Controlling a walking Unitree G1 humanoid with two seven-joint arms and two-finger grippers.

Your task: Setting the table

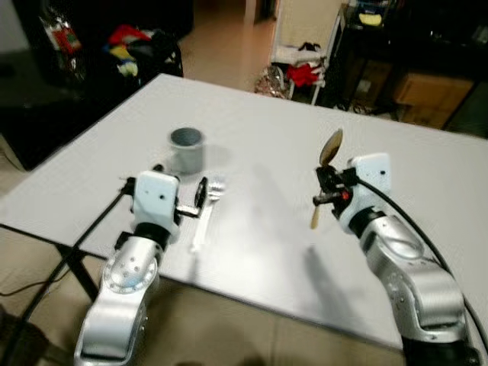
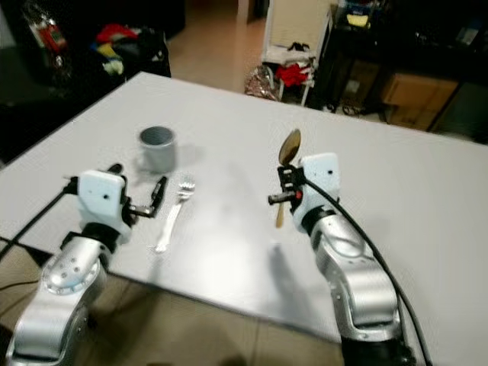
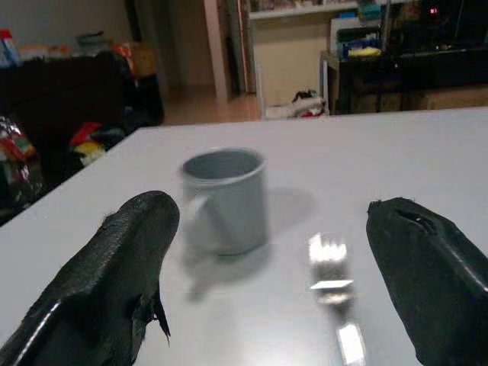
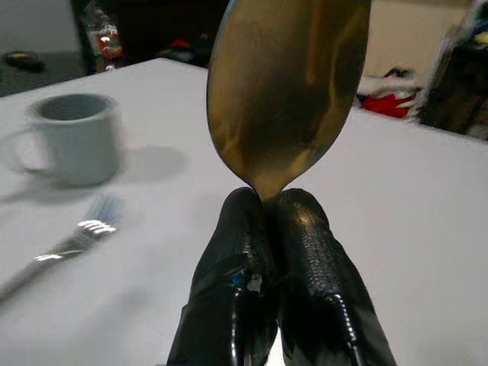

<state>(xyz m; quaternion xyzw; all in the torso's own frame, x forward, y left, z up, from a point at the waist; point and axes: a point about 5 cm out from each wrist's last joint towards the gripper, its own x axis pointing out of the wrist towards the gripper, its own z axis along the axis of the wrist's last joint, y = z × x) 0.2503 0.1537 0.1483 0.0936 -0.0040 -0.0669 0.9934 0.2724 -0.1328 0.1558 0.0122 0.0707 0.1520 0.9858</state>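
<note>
We see the right end effector (image 1: 326, 185) clenched on a gold-coloured metal spoon (image 1: 329, 149), held above the white desk (image 1: 274, 252), bowl end up and tilted slightly away from us, handle hanging down below the fingers. In the right wrist view the two black fingers (image 4: 301, 229) are pressed together right at the neck of the spoon, bowl standing straight over them.

Left end effector (image 1: 191, 200) is released, fingers spread, hovering low over the desk near its front edge. Silver fork (image 1: 207, 210) lies flat on the desk just beside it, tines pointing away from us toward the far side. In the left wrist view the fork sits between the two open fingers (image 3: 114, 282), not touched by either.

Grey mug (image 1: 186, 149) stands upright on the desk just beyond the fork, handle toward our left. Mug and fork are near each other but apart. Spoon is well to the right of both.

Beyond the desk: a dark couch with coloured clutter (image 1: 133, 42) and a white chair (image 1: 305, 34).
</note>
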